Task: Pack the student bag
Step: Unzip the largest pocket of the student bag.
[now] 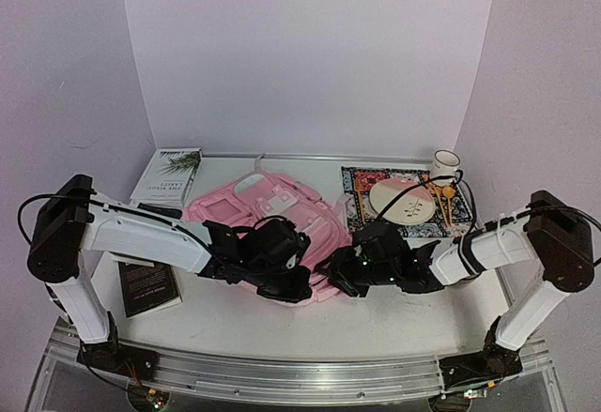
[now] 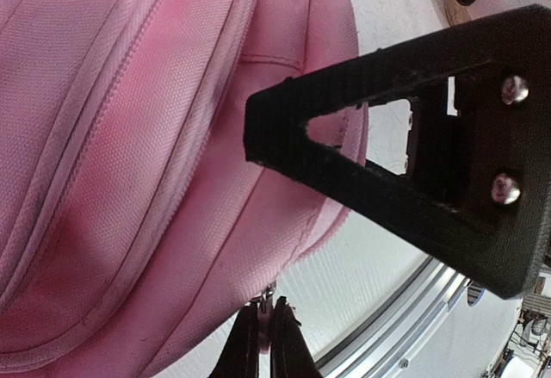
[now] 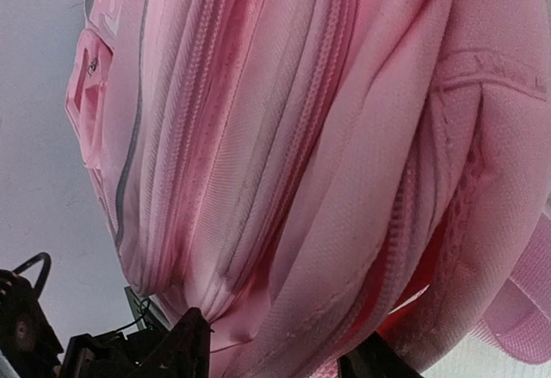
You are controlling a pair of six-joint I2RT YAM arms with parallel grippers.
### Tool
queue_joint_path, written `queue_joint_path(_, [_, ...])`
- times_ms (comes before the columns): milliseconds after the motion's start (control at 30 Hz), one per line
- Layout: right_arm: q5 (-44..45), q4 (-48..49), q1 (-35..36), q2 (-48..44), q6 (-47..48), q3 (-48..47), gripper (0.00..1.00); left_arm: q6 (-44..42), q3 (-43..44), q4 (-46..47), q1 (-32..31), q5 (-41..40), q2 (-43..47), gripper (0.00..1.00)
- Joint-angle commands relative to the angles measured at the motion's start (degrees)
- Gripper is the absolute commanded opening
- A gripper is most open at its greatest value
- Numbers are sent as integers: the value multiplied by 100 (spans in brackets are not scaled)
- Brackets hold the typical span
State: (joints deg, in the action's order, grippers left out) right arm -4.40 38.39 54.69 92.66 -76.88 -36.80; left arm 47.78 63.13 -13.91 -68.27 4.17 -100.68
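The student bag [image 1: 268,210], a soft pink backpack, lies flat mid-table with its front pockets up. My left gripper [image 1: 293,285] is at its near edge. In the left wrist view that gripper [image 2: 263,337] is shut on the small metal zipper pull [image 2: 268,299] at the bag's [image 2: 155,154] seam. My right gripper [image 1: 336,276] meets the same edge from the right. In the right wrist view its fingers [image 3: 185,343] stand wide apart, pressed against a thick fold of the bag [image 3: 284,180] that fills the gap. The fabric puckers at the left finger.
A white book [image 1: 167,175] lies at the back left and a black book [image 1: 148,285] at the near left. At the back right, a patterned mat [image 1: 362,187] holds a plate [image 1: 404,201], orange spoons [image 1: 447,196] and a mug [image 1: 445,162]. The right gripper's black finger [image 2: 413,180] looms near the left wrist camera.
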Motion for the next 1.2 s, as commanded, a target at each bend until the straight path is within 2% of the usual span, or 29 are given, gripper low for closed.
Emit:
queue_joint_path(0, [267,82,39,1,-67,-112,32,-155,225,447,-46,17,133,0])
queue_joint_path(100, [395,-26,-8,-176,45,-114,13,-55,-136,332,-38,-267,326,0])
queue_joint_path(233, [430,-482,-205,-478,408,-255,0,146,-706,3,-37,-776,675,0])
queue_joint_path(500, [429,-1411,-560,-1053,1195,-528,0,556,-1322,-952,57,-1778,1400,0])
queue_joint_path(633, [344,-1621,-626,-1293,1401,-502,0,680,-1598,-1182,343,-2061,1575,0])
queue_joint_path(933, [-296,-1769,-591,-1577,1779,-276,0,750,-1659,-1365,1209,-2661,1225,0])
queue_joint_path(1167, [-782,-1779,-135,-1182,2145,-504,0,1049,-1495,-1545,1684,-3288,864,0])
